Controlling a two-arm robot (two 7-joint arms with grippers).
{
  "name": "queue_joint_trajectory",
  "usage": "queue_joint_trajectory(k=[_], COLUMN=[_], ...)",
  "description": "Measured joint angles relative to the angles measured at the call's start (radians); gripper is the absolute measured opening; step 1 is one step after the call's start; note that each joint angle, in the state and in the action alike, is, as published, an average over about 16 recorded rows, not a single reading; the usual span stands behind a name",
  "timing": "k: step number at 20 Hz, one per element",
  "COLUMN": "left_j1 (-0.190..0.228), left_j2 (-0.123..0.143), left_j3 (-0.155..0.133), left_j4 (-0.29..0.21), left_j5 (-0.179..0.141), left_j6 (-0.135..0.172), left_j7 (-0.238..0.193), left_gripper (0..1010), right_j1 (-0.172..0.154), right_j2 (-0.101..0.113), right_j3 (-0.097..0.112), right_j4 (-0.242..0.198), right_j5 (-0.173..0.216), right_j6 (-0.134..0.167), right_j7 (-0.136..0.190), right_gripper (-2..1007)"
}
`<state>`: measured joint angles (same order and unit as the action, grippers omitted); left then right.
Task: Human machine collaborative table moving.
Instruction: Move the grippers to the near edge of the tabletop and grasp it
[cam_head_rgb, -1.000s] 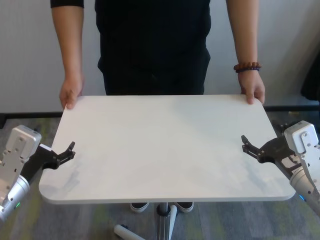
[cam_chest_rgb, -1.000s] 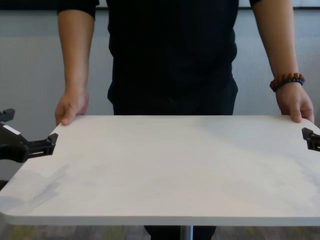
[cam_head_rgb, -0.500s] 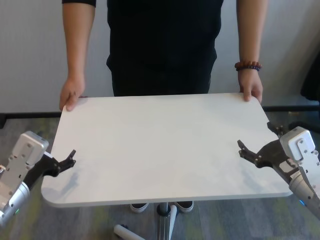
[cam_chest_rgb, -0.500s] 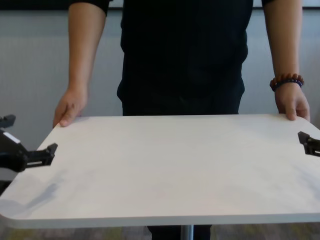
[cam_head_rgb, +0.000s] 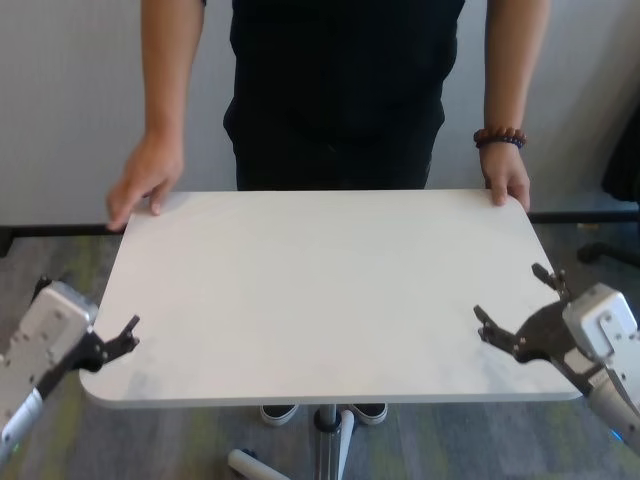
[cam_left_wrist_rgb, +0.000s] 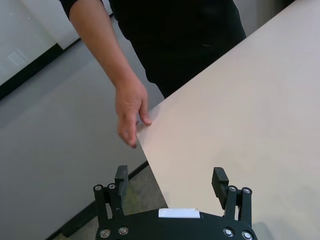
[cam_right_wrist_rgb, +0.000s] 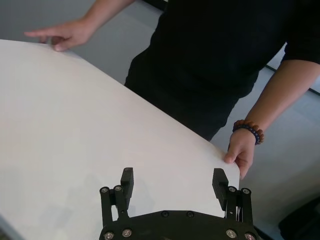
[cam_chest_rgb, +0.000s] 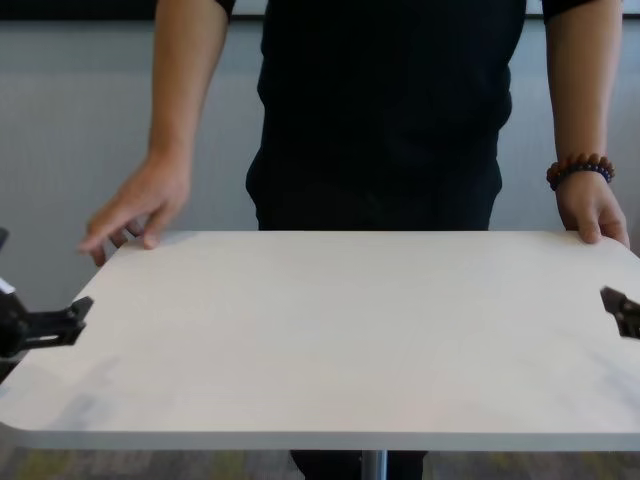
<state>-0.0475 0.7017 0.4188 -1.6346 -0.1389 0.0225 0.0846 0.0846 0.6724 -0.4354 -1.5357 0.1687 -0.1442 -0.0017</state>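
Lower left of the head view: the black two-finger left gripper, jaws spread, straddling the left edge of the large white rectangular tabletop without clamping it. Lower right: the black two-finger right gripper, likewise spread, over the tabletop just inside the right edge. The tabletop fills the frame's centre on a slim silver pole. Top centre: the person in the black shirt, hands at the far corners, a brown bead bracelet on one wrist.
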Motion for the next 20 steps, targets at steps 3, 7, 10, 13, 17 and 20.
queue_joint_trajectory(k=[3,7,10,13,17,20], left_j1=[0.056,0.133,0.192,0.243,0.286,0.303], left_j2=[0.029,0.068,0.097,0.121,0.146,0.158], left_j3=[-0.014,-0.032,-0.049,-0.064,-0.071,-0.067], left_j4=[-0.067,-0.146,-0.197,-0.235,-0.266,-0.278], left_j5=[0.024,0.059,0.083,0.111,0.159,0.199], left_j6=[0.023,0.047,0.059,0.072,0.094,0.110], left_j7=[0.024,0.055,0.080,0.102,0.119,0.123], left_gripper=[985,985,985,985,985,985], right_j1=[-0.043,-0.103,-0.146,-0.183,-0.221,-0.243], right_j2=[0.022,0.055,0.083,0.110,0.145,0.168], right_j3=[0.010,0.024,0.032,0.037,0.039,0.038], right_j4=[-0.043,-0.101,-0.143,-0.180,-0.216,-0.235], right_j5=[-0.012,-0.031,-0.052,-0.075,-0.110,-0.137], right_j6=[-0.008,-0.018,-0.020,-0.017,-0.007,0.002], right_j7=[-0.003,-0.007,-0.009,-0.006,0.005,0.015], right_gripper=[1005,1005,1005,1005,1005,1005])
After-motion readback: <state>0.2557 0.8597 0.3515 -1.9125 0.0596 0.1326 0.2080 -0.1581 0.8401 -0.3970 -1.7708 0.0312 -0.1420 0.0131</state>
